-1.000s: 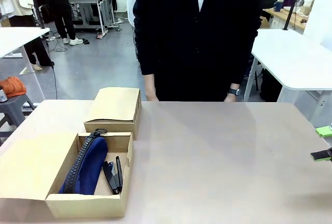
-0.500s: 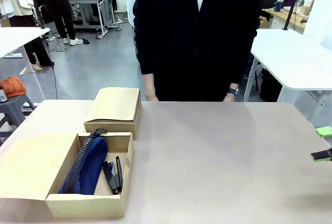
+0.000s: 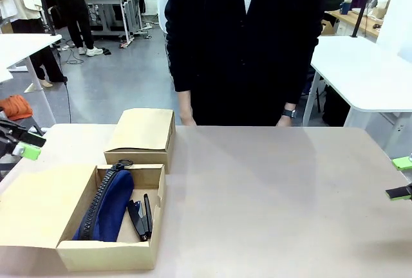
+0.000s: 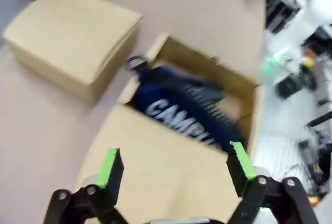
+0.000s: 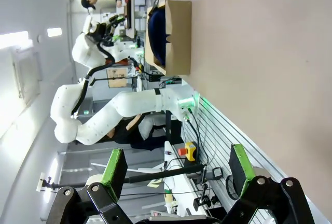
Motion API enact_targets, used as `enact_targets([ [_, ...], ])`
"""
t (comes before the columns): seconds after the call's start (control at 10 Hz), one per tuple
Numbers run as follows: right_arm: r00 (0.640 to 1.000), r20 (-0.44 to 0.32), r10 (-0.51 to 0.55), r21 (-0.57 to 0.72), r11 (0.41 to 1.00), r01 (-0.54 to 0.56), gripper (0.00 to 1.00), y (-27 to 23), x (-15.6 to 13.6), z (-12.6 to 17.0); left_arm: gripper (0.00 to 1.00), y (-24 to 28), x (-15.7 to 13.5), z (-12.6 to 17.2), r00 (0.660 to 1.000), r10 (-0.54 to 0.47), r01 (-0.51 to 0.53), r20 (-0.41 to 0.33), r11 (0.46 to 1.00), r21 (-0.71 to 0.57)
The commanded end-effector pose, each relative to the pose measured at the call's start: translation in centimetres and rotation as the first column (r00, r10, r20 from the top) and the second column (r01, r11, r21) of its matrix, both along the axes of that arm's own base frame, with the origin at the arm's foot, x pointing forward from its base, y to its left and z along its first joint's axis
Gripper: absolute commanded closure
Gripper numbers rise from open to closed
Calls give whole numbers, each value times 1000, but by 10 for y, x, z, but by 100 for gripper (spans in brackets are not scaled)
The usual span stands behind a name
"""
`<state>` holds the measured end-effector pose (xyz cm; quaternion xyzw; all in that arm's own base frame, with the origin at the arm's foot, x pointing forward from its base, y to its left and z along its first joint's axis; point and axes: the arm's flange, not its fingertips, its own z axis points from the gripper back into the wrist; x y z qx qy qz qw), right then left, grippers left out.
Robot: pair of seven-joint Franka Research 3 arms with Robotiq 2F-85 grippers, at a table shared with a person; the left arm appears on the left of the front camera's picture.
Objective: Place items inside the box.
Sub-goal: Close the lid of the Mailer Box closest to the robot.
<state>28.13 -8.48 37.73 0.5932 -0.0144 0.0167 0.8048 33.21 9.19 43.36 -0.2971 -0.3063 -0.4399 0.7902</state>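
An open cardboard box (image 3: pixel 145 257) sits at the table's front left. Inside lies the navy zip pouch (image 3: pixel 107 205), its white "CAMPUS" lettering (image 4: pixel 179 121) readable in the left wrist view. Small black clip-like tools (image 3: pixel 140 217) lie beside the pouch on its right. The yellow utility knife is out of view. My left gripper (image 3: pixel 28 146) hangs open at the left table edge, above and left of the box; its fingers (image 4: pixel 110 165) frame the box flap (image 4: pixel 166 177). My right gripper (image 3: pixel 400 177) is open at the far right edge, far from the box (image 5: pixel 176 32).
A closed cardboard box (image 3: pixel 143 135) stands just behind the open one. A person in dark clothes (image 3: pixel 248 46) stands at the far side, hands (image 3: pixel 187 121) at the table edge. The tabletop (image 3: pixel 277 201) is bare from the middle to the right.
My left gripper has come into the front view at the left edge. The right gripper, the boxes and the person have not moved.
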Motion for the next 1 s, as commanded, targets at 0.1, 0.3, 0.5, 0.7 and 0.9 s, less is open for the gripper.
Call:
enact_targets([
  [0.1, 1000, -8, -14, 15, 1000, 15, 0, 1, 0, 4, 0, 0, 0, 0, 1000, 0, 0, 0, 1000, 0],
  [0.3, 1000, -8, -14, 15, 1000, 15, 0, 1, 0, 4, 0, 0, 0, 0, 1000, 0, 0, 0, 1000, 0],
  [0.5, 1000, -8, -14, 15, 1000, 15, 0, 1, 0, 4, 0, 24, 16, -17, 976, -107, 114, 190, 993, -23],
  [0.7, 1000, -8, -14, 15, 1000, 15, 0, 1, 0, 4, 0, 77, 3, -21, 841, -404, 433, 359, 901, 0],
  [0.9, 1000, -8, -14, 15, 1000, 15, 0, 1, 0, 4, 0, 117, -1, -35, 830, -454, 446, 324, 889, 105],
])
